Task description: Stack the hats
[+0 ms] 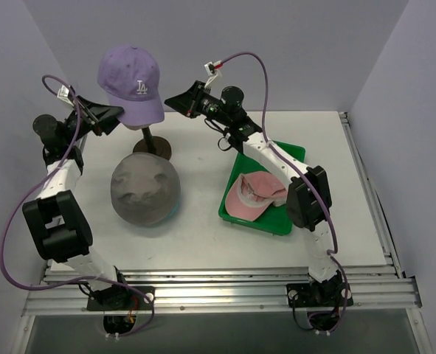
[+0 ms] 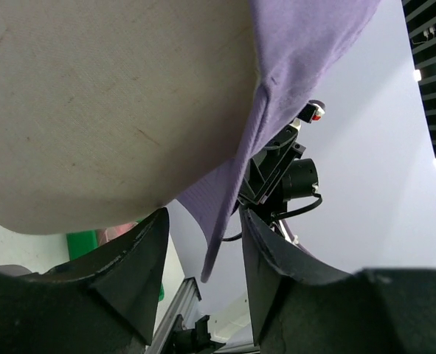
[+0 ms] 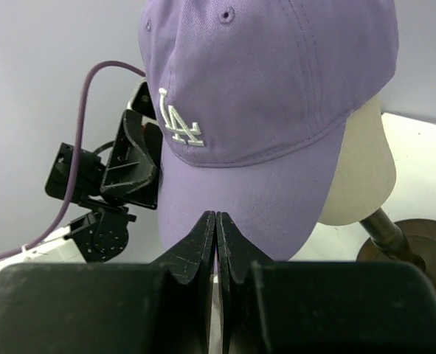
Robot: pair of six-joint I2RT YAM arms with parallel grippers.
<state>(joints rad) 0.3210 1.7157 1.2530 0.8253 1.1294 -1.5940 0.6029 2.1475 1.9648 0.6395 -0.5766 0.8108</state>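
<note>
The lilac cap (image 1: 131,81) with the white "LA" logo sits on the cream mannequin head (image 3: 361,173). My left gripper (image 1: 116,111) is at the cap's left side. In the left wrist view it (image 2: 203,212) is open, with the cap's lower edge (image 2: 221,221) hanging between the fingers. My right gripper (image 1: 170,99) is at the cap's right side. In the right wrist view it (image 3: 215,215) is shut, its tips right in front of the brim (image 3: 262,199). The grey floppy hat (image 1: 145,190) lies on the table. The pink cap (image 1: 253,194) lies in the green tray (image 1: 288,153).
The mannequin's brown stand base (image 1: 153,147) is just behind the grey hat. The tray sits under the right arm. Grey walls close in the table at the back and both sides.
</note>
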